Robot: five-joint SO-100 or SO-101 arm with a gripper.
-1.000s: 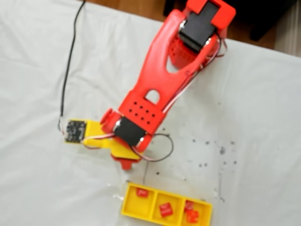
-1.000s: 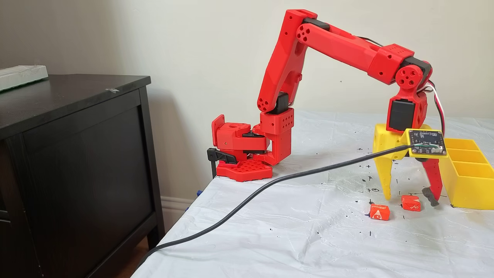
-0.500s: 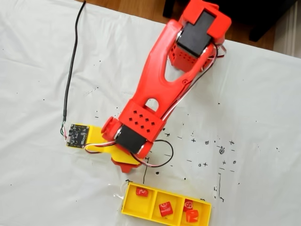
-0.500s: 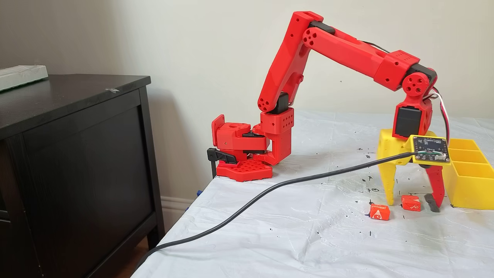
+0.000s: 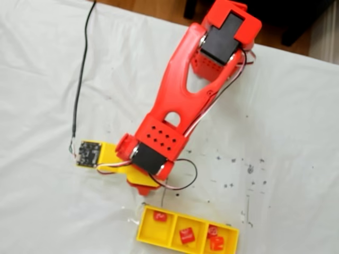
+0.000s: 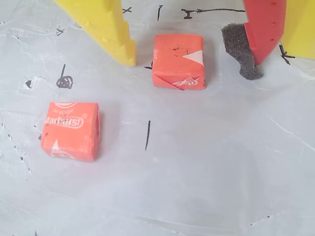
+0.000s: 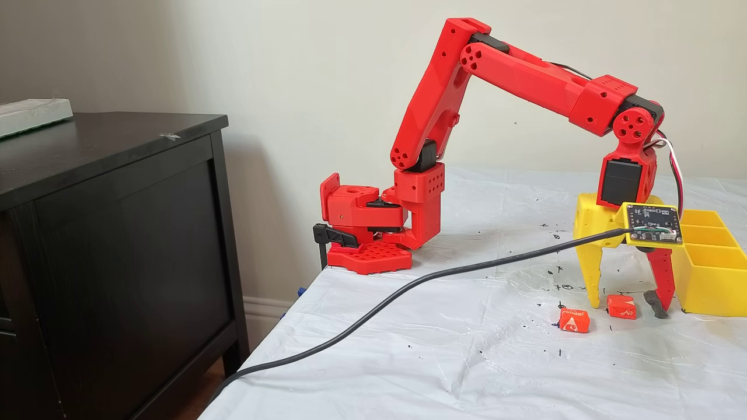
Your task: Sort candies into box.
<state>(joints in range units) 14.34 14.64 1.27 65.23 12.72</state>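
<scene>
Two orange-red candies lie on the white sheet. One candy (image 6: 178,68) (image 7: 621,307) sits between the fingers of my open gripper (image 6: 193,61) (image 7: 630,304). The yellow finger (image 6: 110,34) stands just left of it and the red finger (image 6: 263,29) with its dark foam pad is farther off on the right. Both tips are down near the sheet. The other candy (image 6: 70,130) (image 7: 574,320) lies outside the jaws, left of the yellow finger. The yellow box (image 5: 142,226) (image 7: 709,280) holds one candy (image 5: 159,216) in its left compartment, one (image 5: 186,235) in the middle and two (image 5: 214,238) on the right.
A black cable (image 7: 408,286) runs across the sheet to the circuit board (image 7: 650,223) on the gripper's yellow block. The red arm base (image 7: 373,233) is clamped at the table's far corner. A dark cabinet (image 7: 111,233) stands beyond the left edge. Ink marks dot the sheet.
The arm has reached out and the gripper has come down and shifted toward the box, so its open fingers now stand on either side of one candy. Neither candy has moved.
</scene>
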